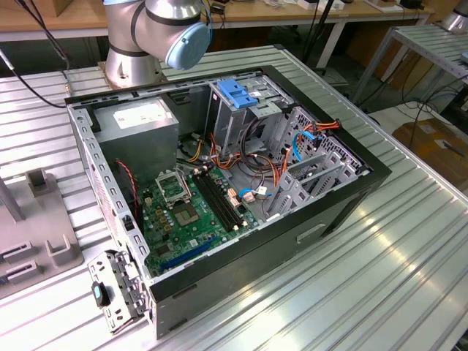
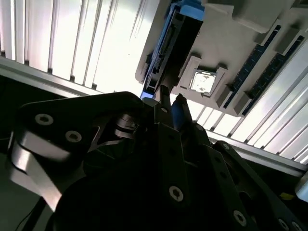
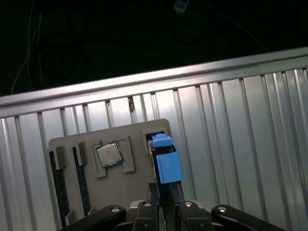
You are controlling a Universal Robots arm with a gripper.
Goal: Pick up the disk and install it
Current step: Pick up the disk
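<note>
While the disk (image 3: 168, 163) stands on edge in a slot at one end of the grey tray (image 3: 120, 137), the gripper (image 3: 166, 195) is clenched on it. Both wrist views show the jaws pinching the blue-framed edge nearest the arm. The disk's lower edge is seated in the tray's slot, and the raised lips of the slot hug it on both faces.

Across the tray from the disk, two dark memory sticks (image 3: 60, 178) lie in long grooves at the tray's far end. A square processor chip (image 3: 109, 155) sits in a recess at the tray's middle, just beside the disk's slot. The disk is the tallest thing on the tray, and nothing leans against it.

The tray lies flat on the slatted table (image 3: 231, 134). The table's edge rail (image 3: 144, 82) runs near the tray, with darkness beyond it. On the disk's side of the tray the slats are bare.

In the exterior view, the tray is at the left edge and the open computer case (image 1: 340, 212) lies to the tray's right. The arm (image 1: 157, 29) rises behind the case. Inside the case, going away from the tray, come a grey power-supply box (image 1: 139, 121) and a green motherboard (image 1: 183, 216). Past them is a metal drive cage (image 1: 223, 124) topped by a blue bracket (image 1: 238, 91), then a tangle of orange and blue cables (image 1: 303, 142). Farther from the tray, beyond the case, the table is open slats.
</note>
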